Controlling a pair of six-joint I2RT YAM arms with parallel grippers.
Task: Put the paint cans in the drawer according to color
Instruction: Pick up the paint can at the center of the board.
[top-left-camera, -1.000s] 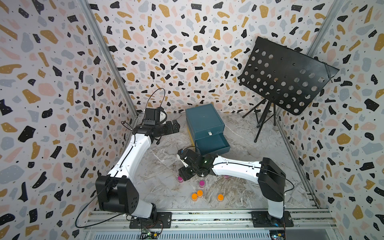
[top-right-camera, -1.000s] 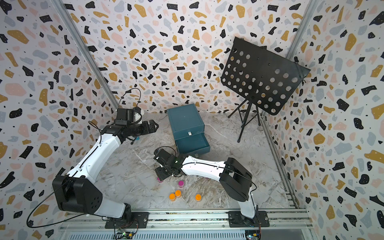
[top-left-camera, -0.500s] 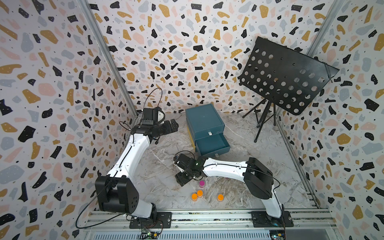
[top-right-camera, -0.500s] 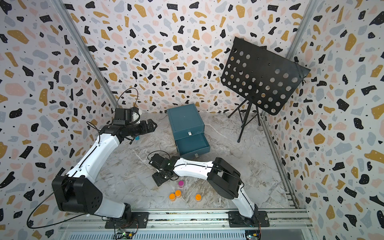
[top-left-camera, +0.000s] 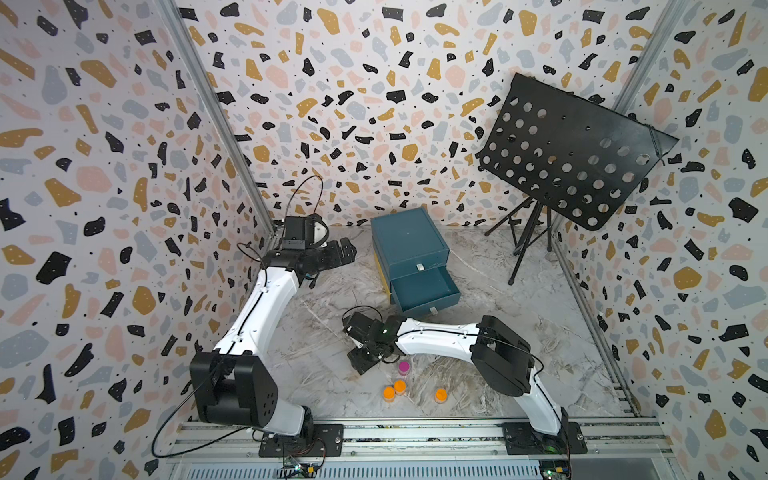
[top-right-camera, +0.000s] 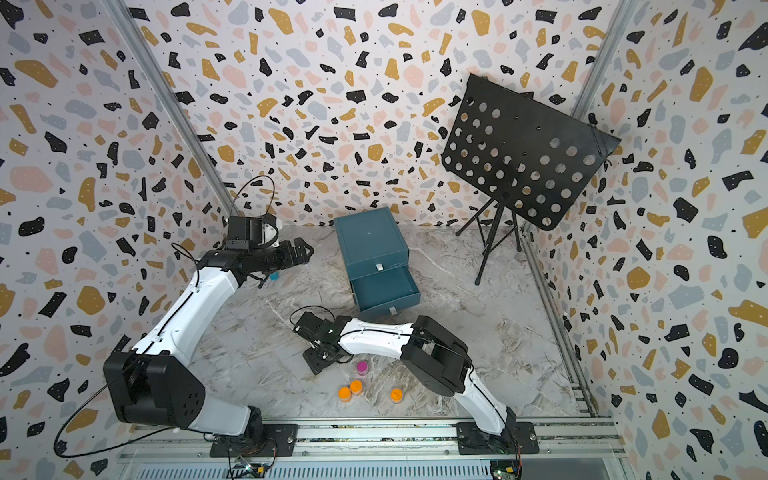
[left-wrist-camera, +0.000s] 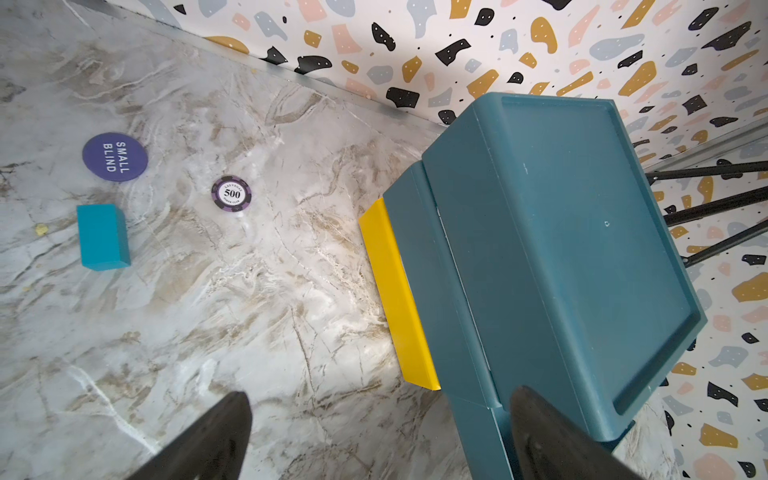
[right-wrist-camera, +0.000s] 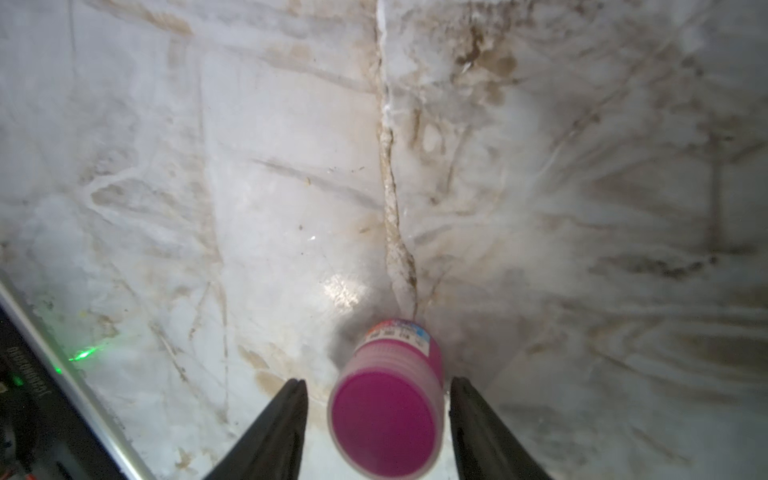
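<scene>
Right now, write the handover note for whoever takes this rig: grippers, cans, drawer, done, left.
Left gripper: open, empty, hovering beside the drawer box.
Right gripper: open, jaws straddling a magenta can standing on the table, not yet closed.
Also on the table: two more magenta cans, three orange cans.
Done: one drawer pulled out; it looks empty. No red cans in view.
Left: grip this can, put it in, then sort the other five by colour.
</scene>
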